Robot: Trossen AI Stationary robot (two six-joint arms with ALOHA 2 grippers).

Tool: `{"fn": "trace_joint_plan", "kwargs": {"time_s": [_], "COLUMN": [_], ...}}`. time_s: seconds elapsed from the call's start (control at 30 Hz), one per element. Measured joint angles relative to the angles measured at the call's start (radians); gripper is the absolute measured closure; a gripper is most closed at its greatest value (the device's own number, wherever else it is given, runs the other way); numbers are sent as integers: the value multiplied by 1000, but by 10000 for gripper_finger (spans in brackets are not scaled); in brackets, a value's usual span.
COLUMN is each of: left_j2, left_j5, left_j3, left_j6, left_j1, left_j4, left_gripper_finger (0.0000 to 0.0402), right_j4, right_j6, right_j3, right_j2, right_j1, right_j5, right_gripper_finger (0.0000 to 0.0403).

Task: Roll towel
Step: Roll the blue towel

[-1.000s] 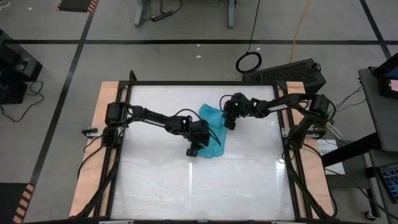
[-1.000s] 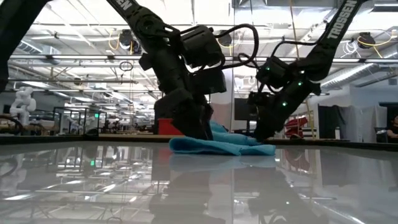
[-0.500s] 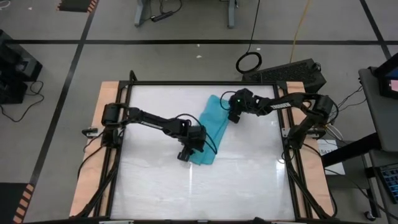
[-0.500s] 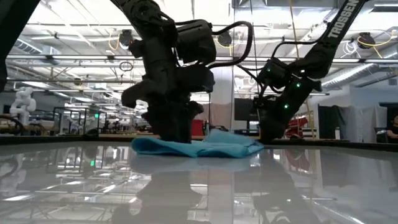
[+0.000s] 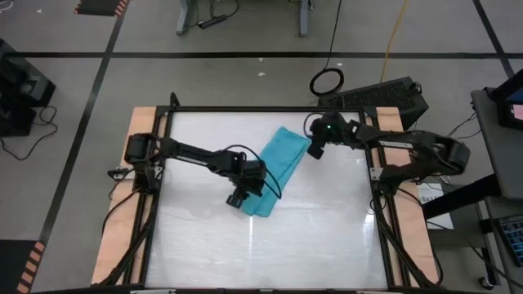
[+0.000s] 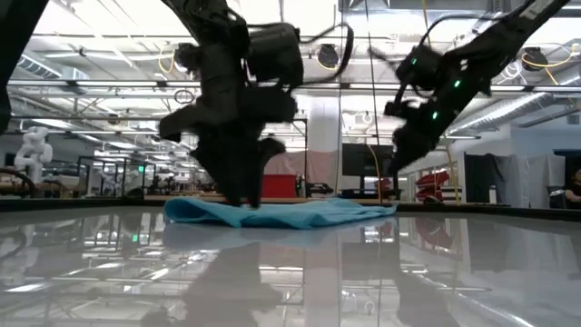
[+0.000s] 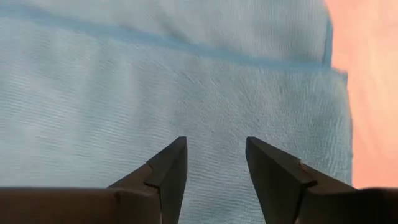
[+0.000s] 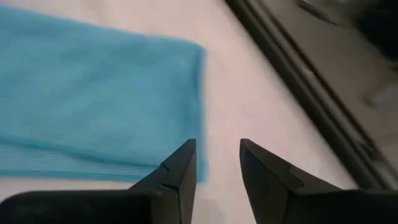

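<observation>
The turquoise towel (image 5: 278, 163) lies flat on the white table as a long folded strip, running from the far right to the near left; it also shows in the low view (image 6: 300, 213). My left gripper (image 5: 241, 196) is open and points down over the strip's near end (image 7: 186, 74), low over the cloth (image 6: 241, 202). My right gripper (image 5: 313, 151) is open and empty. It hangs above the table (image 6: 399, 168), just off the strip's far end (image 8: 81, 93), with bare table under its fingers. My left gripper stands with open fingers (image 7: 171, 168) pointing down over the towel's near end. I cannot tell whether the tips touch the cloth.
A black frame rail (image 8: 298, 74) runs along the table's edge close behind my right gripper. Wooden strips (image 5: 122, 204) flank the table. There is bare white table on the near side (image 5: 270, 253).
The towel has gone from a bunched heap to a long flat strip, its near end drawn toward the table's near left. My left gripper has moved that way with it. My right gripper has moved toward the far right and risen clear of the towel.
</observation>
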Motion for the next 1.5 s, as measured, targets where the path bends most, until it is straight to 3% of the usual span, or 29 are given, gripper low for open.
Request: {"fn": "trace_joint_plan", "kwargs": {"time_s": [0.2,0.47,0.7,0.93,1.07,1.17,1.5], "left_j2": [-80,-90,-47,35,60,65,62], "left_j5": [13,63,-247,-430,-470,-500,-507], "left_j3": [3,5,5,-2,-2,-2,-2], "left_j6": [-2,-49,14,27,24,16,16], "left_j1": [0,-147,-314,-368,-372,-374,-385], "left_j4": [9,8,19,11,17,18,16], "left_gripper_finger": [231,231,231,231,234,256,389], "right_j4": [-29,-41,28,99,110,114,116], "right_j6": [-1,-2,21,37,55,58,65], "right_j3": [0,1,1,1,1,1,1], "right_j2": [-91,-36,40,71,71,70,70], "right_j1": [98,302,416,470,489,502,515], "right_j5": [-221,-224,-216,-190,-186,-186,-165], "right_gripper_finger": [289,289,289,289,289,289,289]}}
